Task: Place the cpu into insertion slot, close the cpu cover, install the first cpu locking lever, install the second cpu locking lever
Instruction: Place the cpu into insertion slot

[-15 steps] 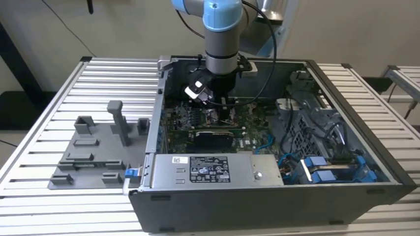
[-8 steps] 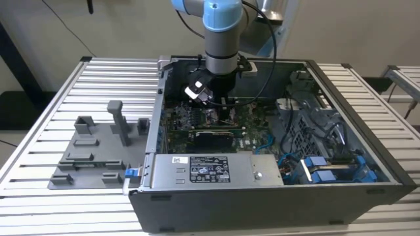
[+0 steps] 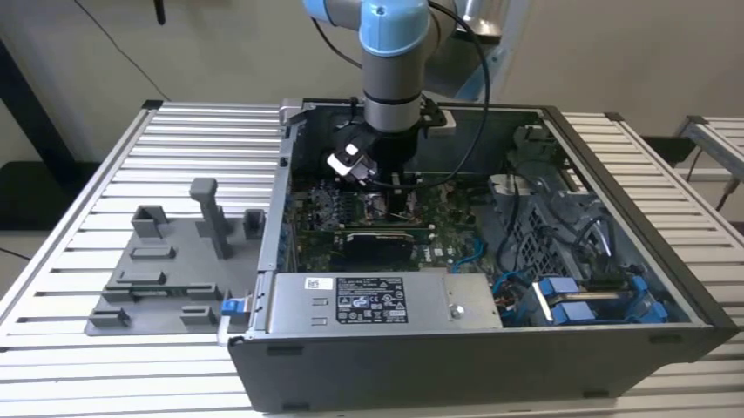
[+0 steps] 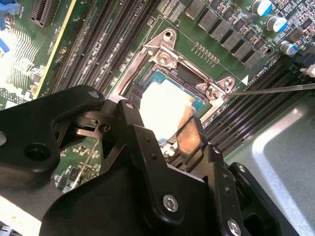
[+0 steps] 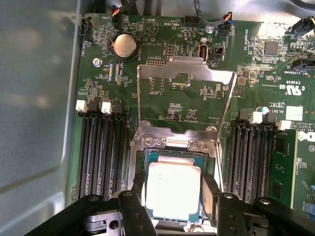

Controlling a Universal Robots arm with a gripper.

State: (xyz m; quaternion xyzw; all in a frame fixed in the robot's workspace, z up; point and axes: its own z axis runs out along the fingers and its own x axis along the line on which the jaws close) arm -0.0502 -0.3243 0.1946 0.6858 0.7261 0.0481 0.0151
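With the socket's hinge side taken as twelve o'clock, the cpu (image 5: 173, 195) lies flat in the socket on the green motherboard (image 5: 147, 34). The cpu cover (image 5: 139, 103) stands open at twelve, and the board shows through its window. Memory slots (image 5: 101, 157) flank the socket at three and nine. The black end effector (image 5: 172, 183) sits at six, close over the cpu. A coin cell (image 5: 124, 46) lies toward eleven.

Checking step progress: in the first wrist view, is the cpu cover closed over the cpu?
No, the cpu cover stands raised open, leaving the metal top of the cpu uncovered.
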